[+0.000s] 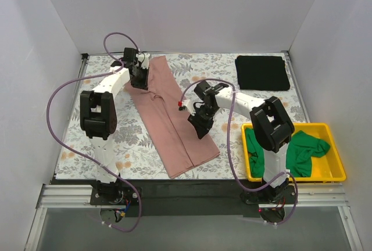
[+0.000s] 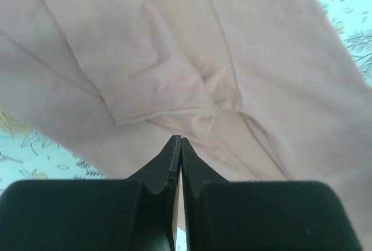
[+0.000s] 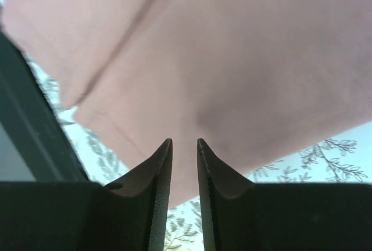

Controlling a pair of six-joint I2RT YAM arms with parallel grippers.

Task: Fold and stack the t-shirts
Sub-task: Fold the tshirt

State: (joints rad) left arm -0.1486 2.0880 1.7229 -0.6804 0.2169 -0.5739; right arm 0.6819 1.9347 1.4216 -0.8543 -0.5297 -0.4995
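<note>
The dusty pink trousers lie folded lengthwise as a long strip, running diagonally from the back left to the front middle. My left gripper (image 1: 139,81) hovers at its far left edge with the jaws shut tip to tip and no cloth seen between them. In the left wrist view it (image 2: 177,140) is over a creased fold of the pink trousers (image 2: 174,47). My right gripper (image 1: 199,130) is at the strip's right edge, its jaws (image 3: 184,142) a narrow gap apart above the pink cloth (image 3: 232,59). The black t-shirt (image 1: 263,72) lies folded at the back right. The bright green t-shirt (image 1: 302,151) lies crumpled in the bin.
The yellow plastic bin (image 1: 334,175) stands at the front right, beside the right arm's base. The floral table covering (image 1: 125,140) spreads under everything and shows in both wrist views (image 3: 325,158). White walls close in the table on three sides.
</note>
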